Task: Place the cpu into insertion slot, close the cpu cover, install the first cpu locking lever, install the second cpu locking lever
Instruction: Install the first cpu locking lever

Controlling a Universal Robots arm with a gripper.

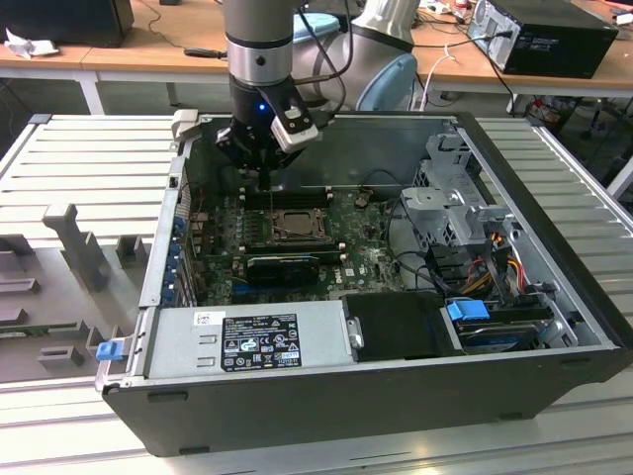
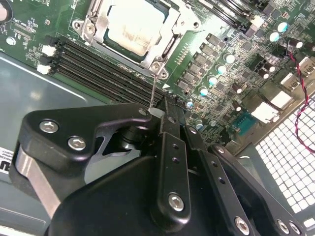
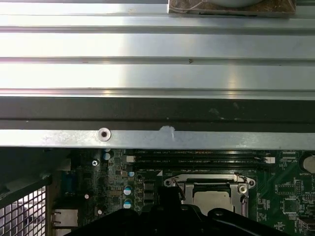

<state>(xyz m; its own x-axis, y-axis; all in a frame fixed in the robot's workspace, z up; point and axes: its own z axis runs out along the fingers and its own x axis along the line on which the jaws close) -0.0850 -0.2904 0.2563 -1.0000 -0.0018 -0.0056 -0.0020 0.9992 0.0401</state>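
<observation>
The claw [image 2: 158,109] is drawn to a narrow pinch, its tips closed on the free end of a thin wire lever [image 2: 153,88] that runs from the claw to the nearest corner of the cover [image 2: 98,24]. The memory slots [image 2: 98,64] lie between claw and cover, just beneath the tips. Beyond them the cover is folded flat over the slot [image 2: 166,45], and the cpu [image 2: 132,24] sits inside, its pale top showing through the window. In the exterior view the claw [image 1: 259,173] hangs inside the open case [image 1: 396,396], which stands on the ribbed desk [image 1: 89,148].
</observation>
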